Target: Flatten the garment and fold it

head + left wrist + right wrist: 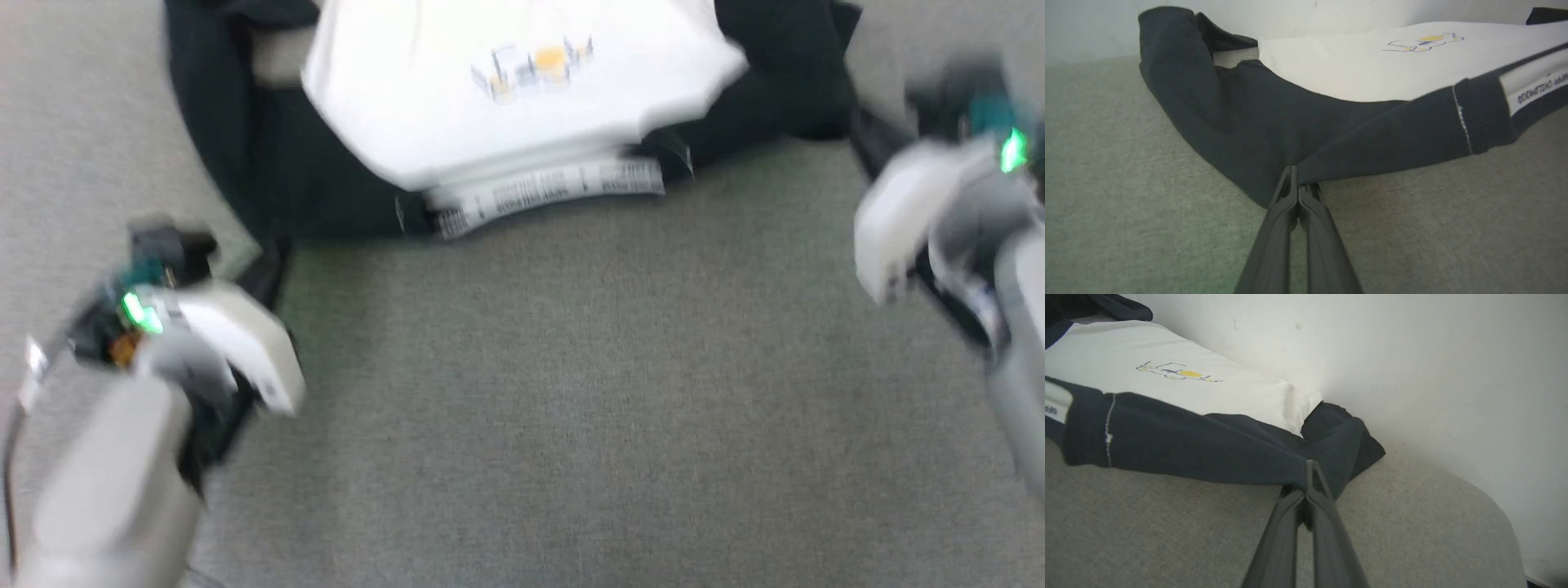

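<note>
The garment (506, 106) lies at the far side of the grey surface, its white body up with the yellow-and-blue print (535, 65) showing. Black fabric spreads to both sides, and white care labels (547, 192) hang at its near edge. The head view is blurred. My left gripper (1295, 181) is shut on a black corner of the garment (1229, 114), seen in the head view at the lower left (273, 257). My right gripper (1309, 473) is shut on the black fabric at the garment's (1188, 449) other end, at the right (865, 135) in the head view.
A grey woven surface (571, 392) stretches from the garment toward me. Behind the garment stands a white wall (1433, 375). The surface's rounded edge (1502, 522) curves away at the right of the right wrist view.
</note>
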### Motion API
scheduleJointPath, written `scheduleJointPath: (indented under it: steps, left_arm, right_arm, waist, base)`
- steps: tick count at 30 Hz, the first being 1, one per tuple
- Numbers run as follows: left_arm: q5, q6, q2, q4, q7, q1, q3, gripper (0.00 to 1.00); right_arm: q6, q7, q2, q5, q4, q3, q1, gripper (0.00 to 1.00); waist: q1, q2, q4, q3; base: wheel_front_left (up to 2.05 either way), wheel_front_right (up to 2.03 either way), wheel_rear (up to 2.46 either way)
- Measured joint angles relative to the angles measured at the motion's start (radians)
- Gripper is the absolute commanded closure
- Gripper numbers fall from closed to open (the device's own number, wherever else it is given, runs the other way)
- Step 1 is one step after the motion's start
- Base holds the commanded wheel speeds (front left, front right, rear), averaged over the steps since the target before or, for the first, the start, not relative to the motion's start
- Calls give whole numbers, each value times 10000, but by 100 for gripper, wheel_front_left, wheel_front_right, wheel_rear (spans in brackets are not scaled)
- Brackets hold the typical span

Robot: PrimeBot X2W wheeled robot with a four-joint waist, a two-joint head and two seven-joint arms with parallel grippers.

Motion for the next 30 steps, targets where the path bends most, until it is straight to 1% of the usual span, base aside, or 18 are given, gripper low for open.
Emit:
scheduleJointPath:
  steps: [2, 5, 10, 13, 17, 21, 25, 29, 30]
  left_arm:
    - [-357, 123, -107, -535, 150, 855, 25, 100]
    - [-660, 366, -180, -1352, 359, 2021, -33, 100]
    - [-1124, 922, -245, -2479, 681, 3765, -27, 100]
    - [-1310, 1279, -228, -2959, 805, 4654, 17, 100]
    - [-1555, 1666, -222, -3453, 895, 5696, 75, 100]
    - [-1708, 1988, -180, -3858, 963, 6576, 138, 100]
    - [-1847, 2105, -182, -4054, 976, 7298, 84, 100]
    - [-1904, 2138, -293, -4013, 920, 7598, -42, 100]
    - [-1881, 2140, -353, -3960, 819, 7595, -63, 88]
  right_arm:
    - [-4, 184, -6, 132, -564, -481, 1120, 100]
    - [0, 466, 159, 198, -1319, -1507, 2829, 100]
    - [-2, 1231, 913, -58, -2650, -2775, 5433, 100]
    - [-2, 1804, 1377, -203, -3321, -3189, 6604, 100]
    - [-4, 2577, 1793, -316, -3986, -3505, 7823, 100]
    - [-4, 3315, 2052, -362, -4525, -3634, 8777, 100]
    - [-19, 3697, 2230, -407, -4667, -3649, 9499, 100]
    - [-44, 3638, 2383, -410, -4282, -3536, 9917, 100]
    - [-44, 3499, 2431, -437, -4136, -3505, 9944, 100]
  waist:
    - [-1, 0, 37, -315]
    - [-1, 0, 107, -776]
    - [-2, 0, 237, -1483]
    - [-2, 0, 286, -1844]
    - [-1, 0, 313, -2231]
    - [0, 1, 301, -2506]
    - [1, 0, 261, -2647]
    - [1, 0, 293, -2710]
    - [2, 0, 311, -2717]
  base:
    - [0, 0, 0]
    - [0, 0, 0]
    - [0, 0, 0]
    - [0, 0, 0]
    - [0, 0, 0]
    - [0, 0, 0]
    - [0, 0, 0]
    - [0, 0, 0]
    - [0, 0, 0]
